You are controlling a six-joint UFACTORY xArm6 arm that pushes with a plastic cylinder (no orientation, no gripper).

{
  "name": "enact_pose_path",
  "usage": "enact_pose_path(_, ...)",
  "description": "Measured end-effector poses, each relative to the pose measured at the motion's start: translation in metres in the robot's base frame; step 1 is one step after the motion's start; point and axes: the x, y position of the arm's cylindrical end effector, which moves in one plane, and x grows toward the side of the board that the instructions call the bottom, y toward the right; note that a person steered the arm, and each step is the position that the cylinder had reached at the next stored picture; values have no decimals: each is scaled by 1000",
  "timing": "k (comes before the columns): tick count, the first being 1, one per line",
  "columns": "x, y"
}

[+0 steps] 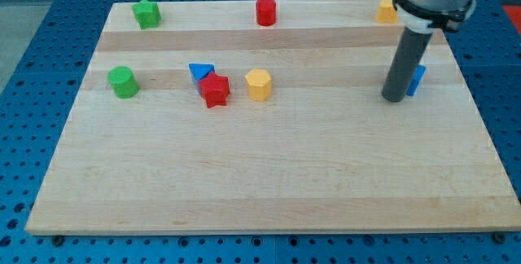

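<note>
Robotics lab: wooden board atop blue perforated bench.

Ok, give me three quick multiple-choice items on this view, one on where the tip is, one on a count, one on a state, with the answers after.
1. Where is my tip?
A. Beside the green cylinder
B. Right against the blue block at the view's right
C. At the view's bottom edge

2. How many red blocks are on the board?
A. One
B. Two
C. Four

3. How do the red star and the blue triangle stand to each other?
A. Touching or nearly so
B. At opposite ends of the board
C. One stacked on the other

Answers:
1 B: the rod's end stands just left of the blue block, partly hiding it.
2 B: only the red cylinder at the view's top and the red star.
3 A: the blue triangle sits right behind the star, with no clear gap.
</note>
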Motion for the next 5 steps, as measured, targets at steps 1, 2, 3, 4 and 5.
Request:
enact_pose_path(1,-2,-19)
enact_pose_path(2,-10,-18)
enact_pose_path(3,-13,-8)
enact_pose_path(4,-14,5)
enact_pose_path(5,-14,13)
